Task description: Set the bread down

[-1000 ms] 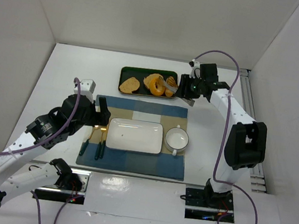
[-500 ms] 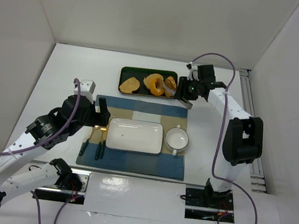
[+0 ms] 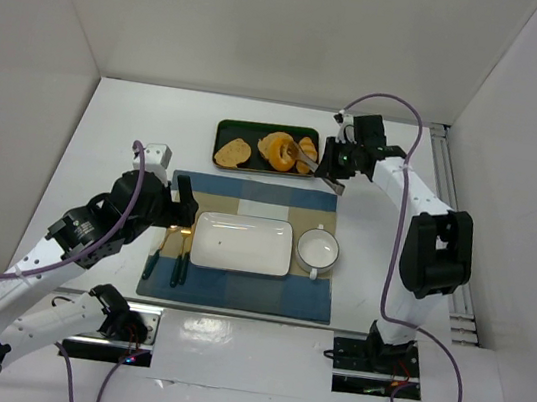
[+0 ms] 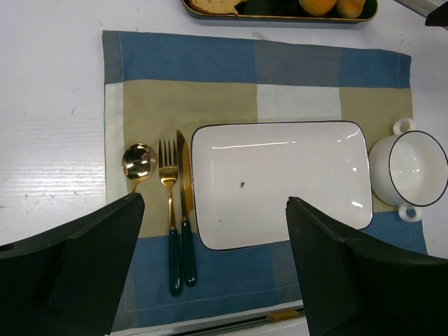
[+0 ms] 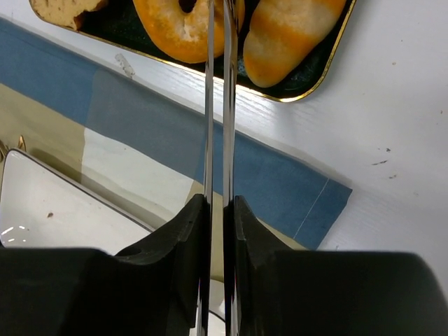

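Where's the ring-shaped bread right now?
In the top view, the bread lies in the dark tray beyond the placemat, between the toast slice to its left and the roll to its right.

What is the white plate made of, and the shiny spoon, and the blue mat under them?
The white plate looks like glazed ceramic: it is glossy, with light reflections and a thin dark rim. The spoon looks like polished gold-coloured metal, mirror-shiny. The mat looks like woven cloth: matte, with blue and tan checks and hemmed edges.

Bright even light, soft shadows, glare on plate
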Robot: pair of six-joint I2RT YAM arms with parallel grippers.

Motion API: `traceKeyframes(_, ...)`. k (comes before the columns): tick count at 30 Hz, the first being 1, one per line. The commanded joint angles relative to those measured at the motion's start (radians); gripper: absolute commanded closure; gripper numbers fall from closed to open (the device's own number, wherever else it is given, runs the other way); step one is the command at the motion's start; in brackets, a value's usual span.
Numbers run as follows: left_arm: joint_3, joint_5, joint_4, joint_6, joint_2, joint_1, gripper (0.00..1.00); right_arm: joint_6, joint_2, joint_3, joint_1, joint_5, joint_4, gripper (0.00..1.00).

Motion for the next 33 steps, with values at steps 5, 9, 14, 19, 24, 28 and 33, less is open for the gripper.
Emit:
traceKeyframes(5, -0.012, -0.011, 0.013, -0.03, -0.035, -0.003, 0.04, 0.024, -0.199, 0.039, 0.077, 0.08, -0.045, 0.99)
traceKeyframes(9, -0.012, -0.011, 0.013, -0.03, -0.023, -0.003, 0.04, 0.035, -0.291, 0.03, 0.121, 0.128, -0.089, 0.99)
traceKeyframes(14, -0.003, -0.011, 0.013, -0.021, -0.005, -0.003, 0.04, 0.044, -0.374, 0.021, 0.143, 0.151, -0.169, 0.99)
traceKeyframes(19, -0.003, -0.002, 0.022, -0.012, -0.005, -0.003, 0.04, 0.053, -0.45, -0.03, 0.192, 0.172, -0.238, 0.99)
traceKeyframes(24, -0.003, -0.002, 0.022, -0.012, -0.005, -0.003, 0.04, 0.063, -0.503, -0.079, 0.243, 0.183, -0.29, 0.99)
traceKeyframes(28, -0.003, 0.007, 0.022, -0.012, -0.005, -0.003, 0.04, 0.063, -0.512, -0.099, 0.302, 0.183, -0.332, 0.99)
traceKeyframes(33, -0.003, 0.007, 0.022, -0.012, 0.005, -0.003, 0.04, 0.081, -0.521, -0.143, 0.333, 0.192, -0.355, 0.99)
